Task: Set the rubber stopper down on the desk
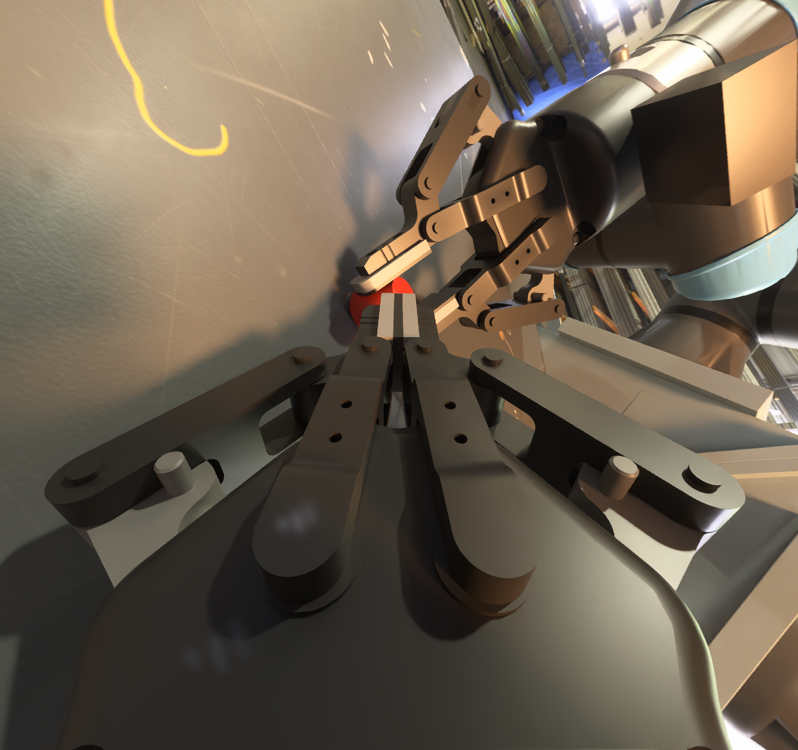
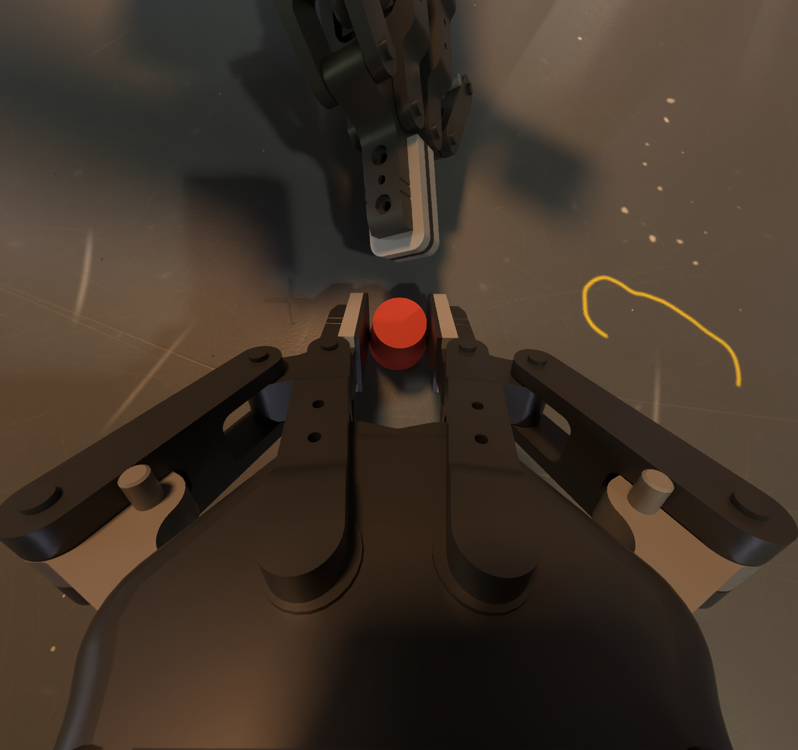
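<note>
- Right gripper (image 2: 399, 325) nearest in its own view, fingers (image 2: 353, 319) clamped on either side of the red rubber stopper (image 2: 399, 324).
- Stopper round face up, close over the scratched desk (image 2: 129, 254); contact with the desk unclear.
- Left gripper (image 2: 403, 245) just beyond at 12 o'clock, fingers (image 1: 391, 314) pressed together, empty.
- Yellow cord (image 2: 660, 310) at 3 o'clock, lying apart.

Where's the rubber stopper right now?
In the right wrist view, the red rubber stopper sits between the right gripper pads, close above the desk.
</note>
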